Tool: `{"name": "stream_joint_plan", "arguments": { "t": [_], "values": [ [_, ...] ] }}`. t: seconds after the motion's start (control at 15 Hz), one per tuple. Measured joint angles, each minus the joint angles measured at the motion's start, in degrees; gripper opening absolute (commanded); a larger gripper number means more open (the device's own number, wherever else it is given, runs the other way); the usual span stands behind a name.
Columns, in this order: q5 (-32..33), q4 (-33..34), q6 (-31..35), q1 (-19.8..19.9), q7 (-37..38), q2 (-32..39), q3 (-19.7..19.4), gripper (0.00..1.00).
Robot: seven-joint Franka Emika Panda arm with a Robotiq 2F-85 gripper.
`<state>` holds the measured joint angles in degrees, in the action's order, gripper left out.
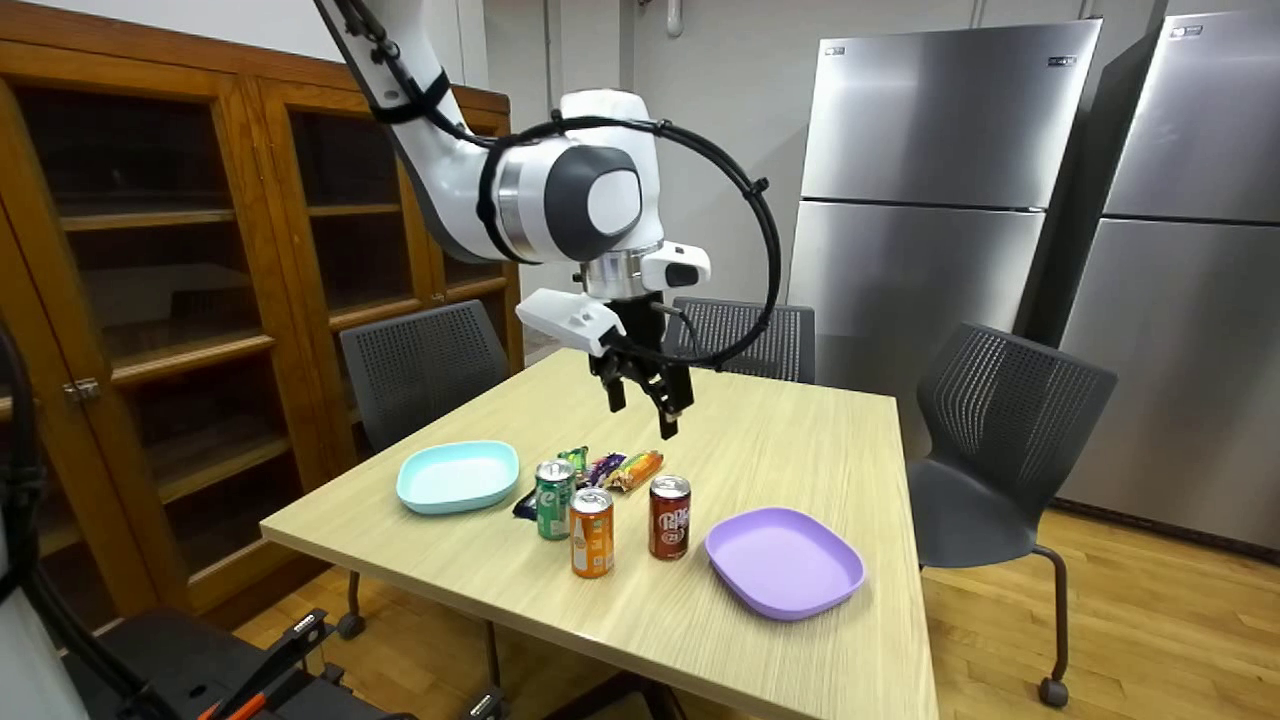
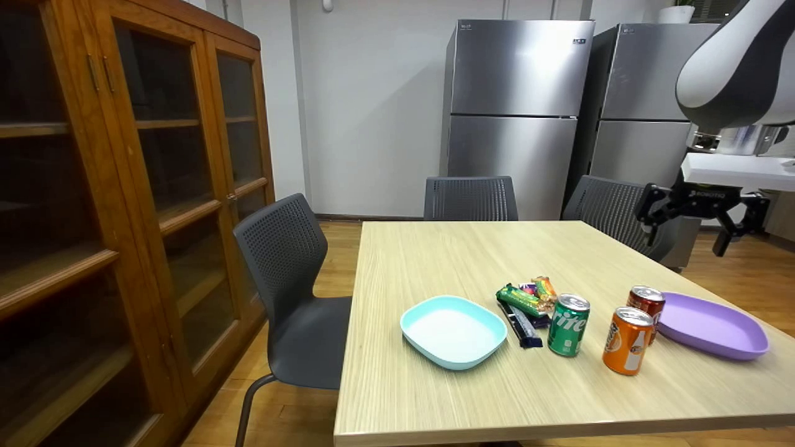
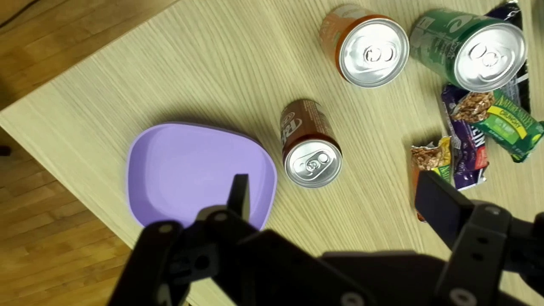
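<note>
My gripper (image 1: 642, 415) hangs above the table, jaws wide apart and nothing between them. In the wrist view, a dark red Dr Pepper can (image 3: 312, 144) stands upright just beyond the gap between the fingers. A purple plate (image 3: 187, 170) lies beside it, partly covered by a finger (image 3: 240, 193). An orange can (image 3: 367, 46) and a green Sprite can (image 3: 467, 49) stand close together. Wrapped snack bars, among them a green one (image 3: 510, 123) and a purple one (image 3: 467, 144), lie in a pile; the other finger (image 3: 444, 208) hides part of an orange-wrapped bar (image 1: 635, 468).
A light blue plate (image 2: 453, 332) rests on the table (image 2: 404, 397), on the far side of the snack pile from the purple plate. Dark chairs (image 1: 1000, 450) surround the table. A wooden glass-door cabinet (image 1: 160, 300) and steel refrigerators (image 1: 920, 250) stand behind.
</note>
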<state>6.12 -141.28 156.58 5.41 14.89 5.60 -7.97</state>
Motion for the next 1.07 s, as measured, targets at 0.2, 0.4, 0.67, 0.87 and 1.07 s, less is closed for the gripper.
{"name": "stream_joint_plan", "arguments": {
  "t": [0.2,0.4,0.67,0.87,1.07],
  "values": [
    [0.0,2.8,0.1,-0.1,1.4,4.0,-0.7,1.00],
    [0.0,5.7,0.1,-0.4,2.4,8.0,-1.2,1.00],
    [0.0,8.9,0.1,-1.4,2.9,12.8,-1.9,1.00],
    [-0.1,10.9,0.0,-2.1,2.9,15.8,-2.3,1.00],
    [-0.3,12.7,-0.1,-2.6,2.9,18.4,-2.6,1.00]
  ]
}}
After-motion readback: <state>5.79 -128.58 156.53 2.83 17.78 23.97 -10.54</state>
